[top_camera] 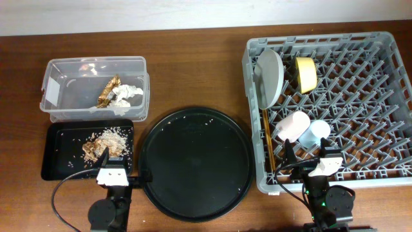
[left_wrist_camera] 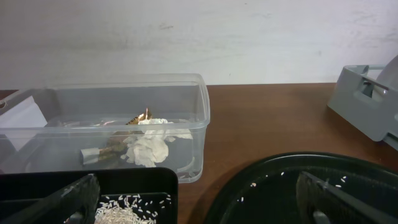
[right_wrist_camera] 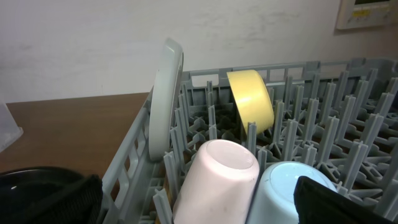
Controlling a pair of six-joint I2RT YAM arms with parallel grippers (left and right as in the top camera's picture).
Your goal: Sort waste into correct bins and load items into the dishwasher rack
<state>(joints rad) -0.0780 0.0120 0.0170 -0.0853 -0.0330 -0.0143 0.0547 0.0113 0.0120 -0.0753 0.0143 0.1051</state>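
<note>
The clear tub [top_camera: 51,87] holds the gold wrapper [top_camera: 109,91] and white tissue [top_camera: 127,95]. The black rectangular tray [top_camera: 58,158] holds food scraps [top_camera: 106,142]. The grey rack [top_camera: 322,38] holds the plate [top_camera: 269,76] on edge, the yellow bowl [top_camera: 305,73], the pink cup [top_camera: 293,126], the blue cup [top_camera: 315,134] and the chopsticks [top_camera: 268,142]. My left gripper [left_wrist_camera: 199,208] is open and empty, raised between the black rectangular tray [left_wrist_camera: 124,180] and the round tray. My right gripper [right_wrist_camera: 199,205] is open, just before the pink cup [right_wrist_camera: 217,174] and blue cup [right_wrist_camera: 280,190].
A large round black tray [top_camera: 196,162] with a few rice grains lies between the rectangular tray and the rack. It also shows in the left wrist view [left_wrist_camera: 292,174], with a rack corner [left_wrist_camera: 367,106] behind it. A white wall stands behind the table.
</note>
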